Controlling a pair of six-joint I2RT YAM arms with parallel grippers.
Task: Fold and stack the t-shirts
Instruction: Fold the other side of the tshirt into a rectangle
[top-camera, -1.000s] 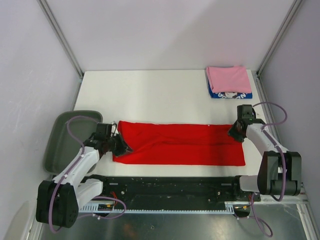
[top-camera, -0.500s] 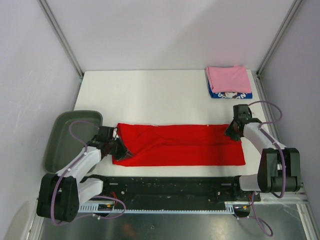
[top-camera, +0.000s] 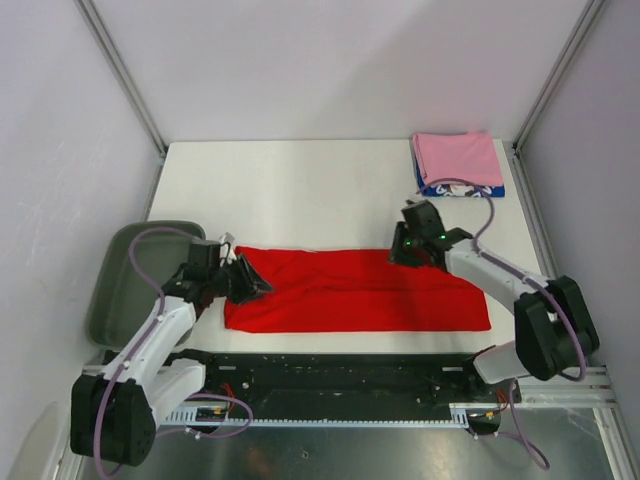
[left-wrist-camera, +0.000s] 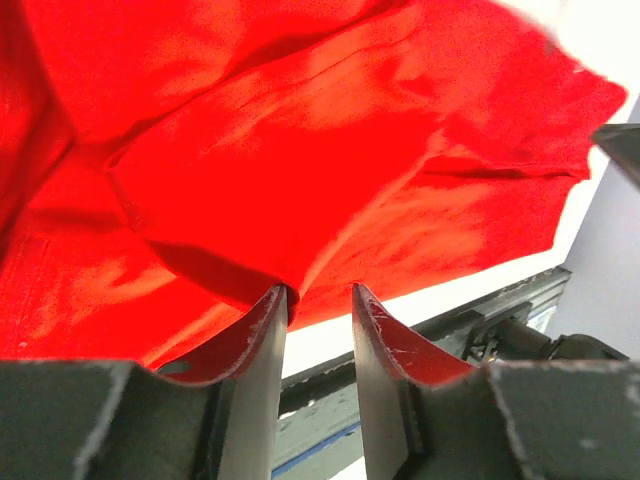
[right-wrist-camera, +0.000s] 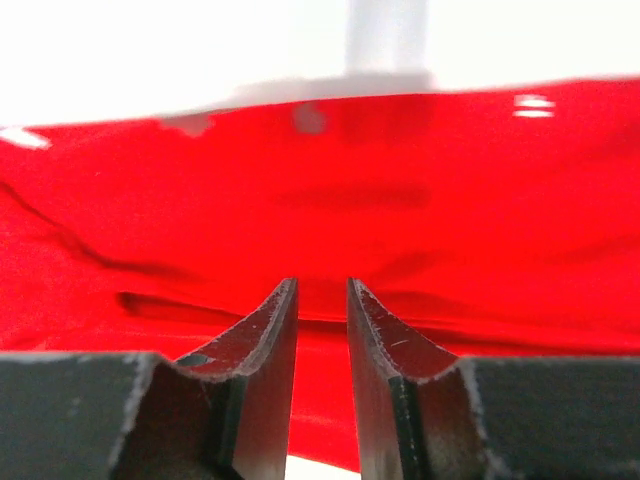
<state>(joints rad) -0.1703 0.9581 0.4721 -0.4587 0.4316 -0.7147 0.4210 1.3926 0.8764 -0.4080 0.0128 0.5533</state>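
Note:
The red t-shirt (top-camera: 350, 298) lies as a long folded strip along the near edge of the table. My left gripper (top-camera: 252, 284) is at its left end, slightly open above the red cloth (left-wrist-camera: 300, 150), with white table showing beside it; its jaws (left-wrist-camera: 318, 292) are narrow. My right gripper (top-camera: 398, 250) is over the strip's far edge, right of centre, with the jaws (right-wrist-camera: 322, 285) slightly apart above the red cloth (right-wrist-camera: 400, 200). The folded pink t-shirt (top-camera: 458, 157) lies on the folded blue t-shirt (top-camera: 462, 189) at the far right corner.
A grey-green plastic tray (top-camera: 125, 285) stands off the table's left edge beside my left arm. The white table (top-camera: 300, 190) is bounded by metal frame posts and pale walls. A black rail (top-camera: 340, 370) runs along the near edge.
My right gripper has swung left along the shirt's far edge. My left gripper has risen slightly above the left end.

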